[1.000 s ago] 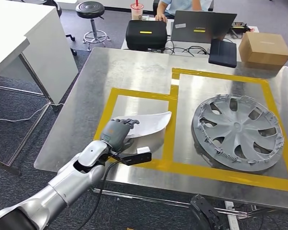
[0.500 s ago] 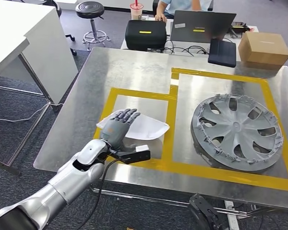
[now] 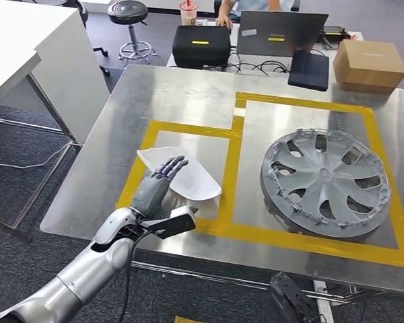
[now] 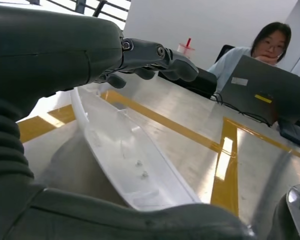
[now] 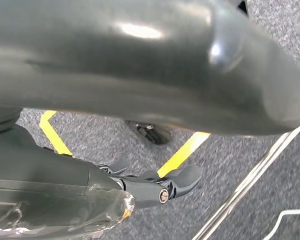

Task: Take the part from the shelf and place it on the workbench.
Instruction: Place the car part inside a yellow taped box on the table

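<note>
White part (image 3: pixel 190 176): flat on bench (image 3: pixel 118 128), under fingertips of left robot hand (image 3: pixel 157 185), fingers spread, gripping nothing. Right robot hand (image 5: pixel 156 187): state unclear.

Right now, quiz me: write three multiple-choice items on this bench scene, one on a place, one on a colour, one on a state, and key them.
1. Where does the white part lie?
A. Inside the smaller yellow-taped box
B. On top of the hubcap
C. On the cardboard box

2. What colour is the tape marking the workbench?
A. Red
B. Yellow
C. Blue

3. How is the left hand?
A. Closed tight round the hubcap
B. Curled into a fist on bare metal
C. Fingers spread, over the near edge of the white part

Answers:
1. A: the head view shows the part within the left taped rectangle, apart from the grey hubcap in the larger one.
2. B: the strips framing both boxes are yellow.
3. C: the left wrist view shows the fingers stretched out above the part, not wrapped round it.
</note>
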